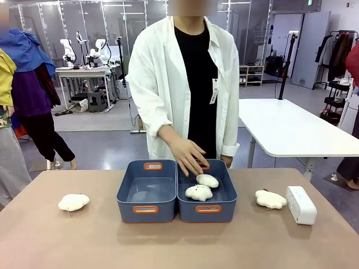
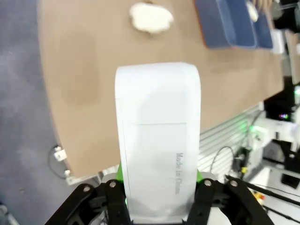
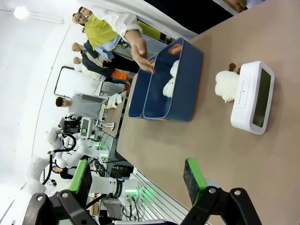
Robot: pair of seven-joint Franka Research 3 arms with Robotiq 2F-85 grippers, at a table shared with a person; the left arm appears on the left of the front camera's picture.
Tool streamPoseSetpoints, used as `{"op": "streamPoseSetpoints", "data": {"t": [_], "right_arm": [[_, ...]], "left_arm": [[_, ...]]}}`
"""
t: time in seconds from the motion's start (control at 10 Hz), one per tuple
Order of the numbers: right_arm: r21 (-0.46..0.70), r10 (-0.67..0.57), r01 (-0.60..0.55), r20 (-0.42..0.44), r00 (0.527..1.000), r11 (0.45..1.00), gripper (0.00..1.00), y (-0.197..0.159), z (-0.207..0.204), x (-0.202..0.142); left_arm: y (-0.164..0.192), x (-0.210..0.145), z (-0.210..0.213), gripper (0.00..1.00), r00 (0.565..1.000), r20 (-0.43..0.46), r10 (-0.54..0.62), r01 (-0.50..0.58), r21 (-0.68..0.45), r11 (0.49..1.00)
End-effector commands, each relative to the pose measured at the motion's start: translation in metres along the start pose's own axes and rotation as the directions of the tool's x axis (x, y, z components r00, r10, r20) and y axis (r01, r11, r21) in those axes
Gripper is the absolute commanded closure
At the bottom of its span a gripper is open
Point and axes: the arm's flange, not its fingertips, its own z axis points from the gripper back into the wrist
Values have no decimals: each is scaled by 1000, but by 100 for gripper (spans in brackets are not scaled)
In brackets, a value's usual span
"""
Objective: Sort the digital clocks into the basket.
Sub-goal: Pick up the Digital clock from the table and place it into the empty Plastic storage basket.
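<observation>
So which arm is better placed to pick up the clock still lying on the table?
Right. The right gripper is open and empty, with the table clock ahead of it; the left gripper is shut on the other clock.

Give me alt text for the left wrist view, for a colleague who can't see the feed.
The left gripper is shut on a white digital clock, which rises from between its green pads and carries the print Made in China. Beyond it lie the brown table, a cream plush toy and two blue baskets side by side.
</observation>
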Motion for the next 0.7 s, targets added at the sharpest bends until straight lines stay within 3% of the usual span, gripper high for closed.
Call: {"op": "streamPoseSetpoints", "data": {"t": [0.0, 0.3, 0.6], "right_arm": [[11, 12, -12, 5, 1000, 1000, 0, 3, 1, -1], [11, 12, -12, 5, 1000, 1000, 0, 3, 1, -1], [11, 12, -12, 5, 1000, 1000, 0, 3, 1, -1]], "left_arm": [[-49, 12, -23, 48, 997, -78, -14, 15, 9, 1000], [-102, 30, -39, 48, 993, -99, -67, 67, 7, 998], [-254, 87, -139, 48, 988, -139, -72, 77, 32, 997]]}}
